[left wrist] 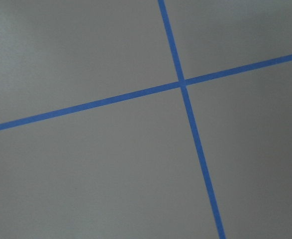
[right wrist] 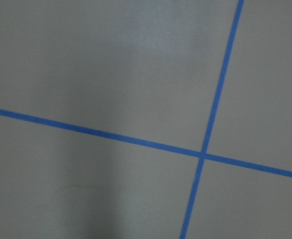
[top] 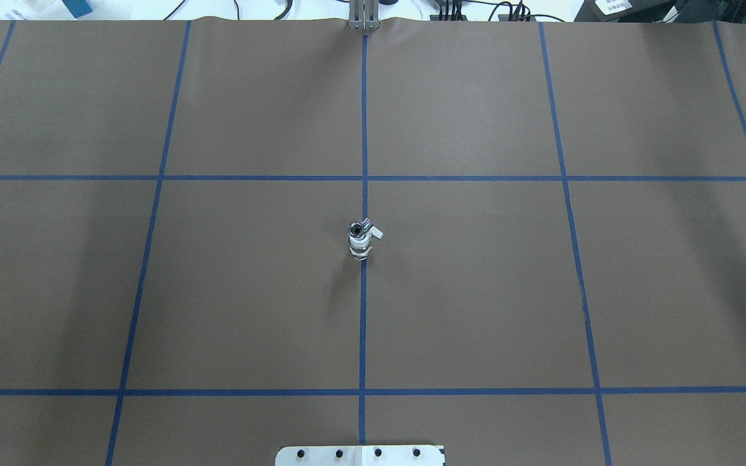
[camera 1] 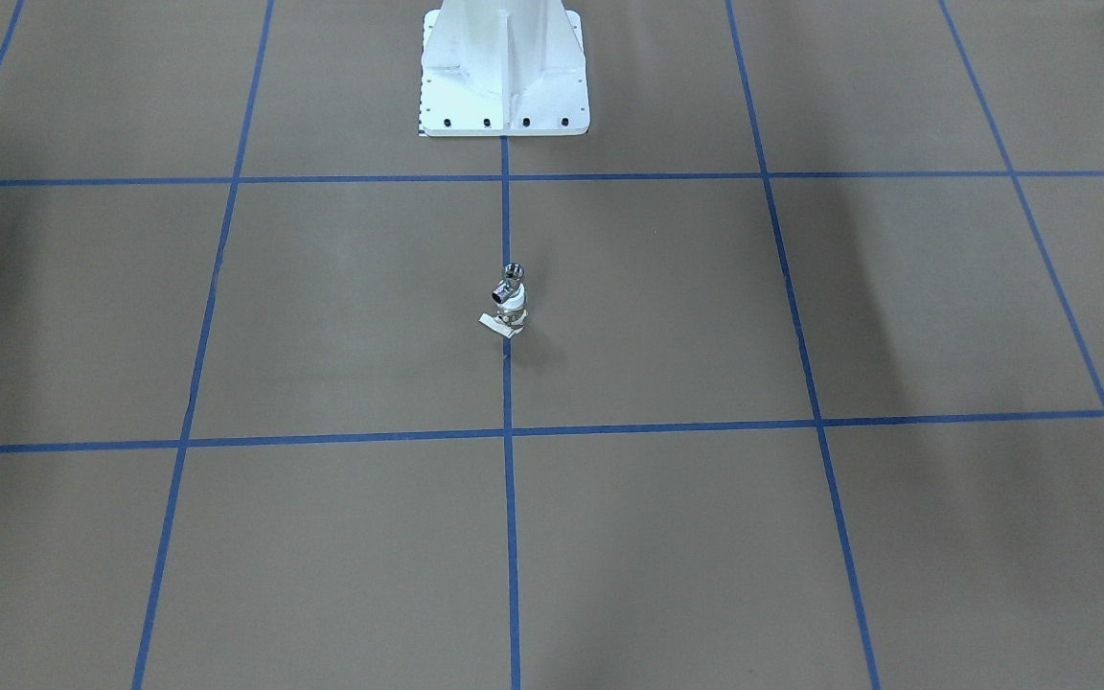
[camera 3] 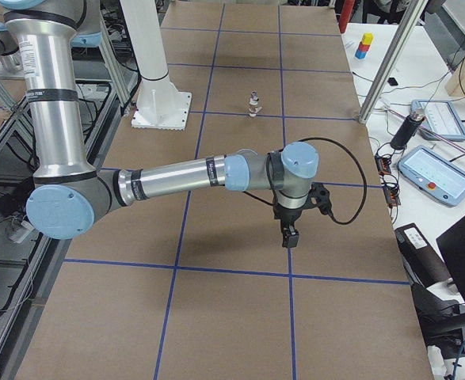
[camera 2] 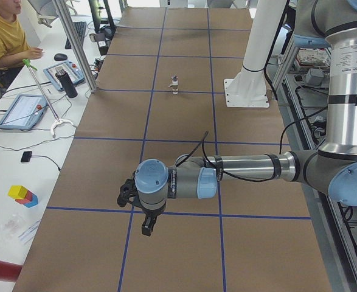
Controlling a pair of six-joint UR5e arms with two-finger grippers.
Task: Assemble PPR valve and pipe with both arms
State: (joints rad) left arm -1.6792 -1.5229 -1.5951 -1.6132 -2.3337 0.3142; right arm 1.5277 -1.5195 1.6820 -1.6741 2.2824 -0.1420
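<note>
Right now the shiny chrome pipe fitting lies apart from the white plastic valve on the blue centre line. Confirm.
Not apart: the shiny chrome pipe fitting sits atop the white plastic valve on the blue centre line; the front-facing view shows it.

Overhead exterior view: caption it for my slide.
PPR valve stands upright on the centre blue tape line, the chrome pipe sitting on top.

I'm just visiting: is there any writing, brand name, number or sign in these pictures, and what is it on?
No text can be read anywhere.
Dark print on the left arm's upright tube: too small to read.
Dark print on the right arm's upright tube: too small to read.
White label beyond the table's far edge: blurred.
Tablet screen: too small to read.
PPR valve and pipe: no marking visible.
</note>
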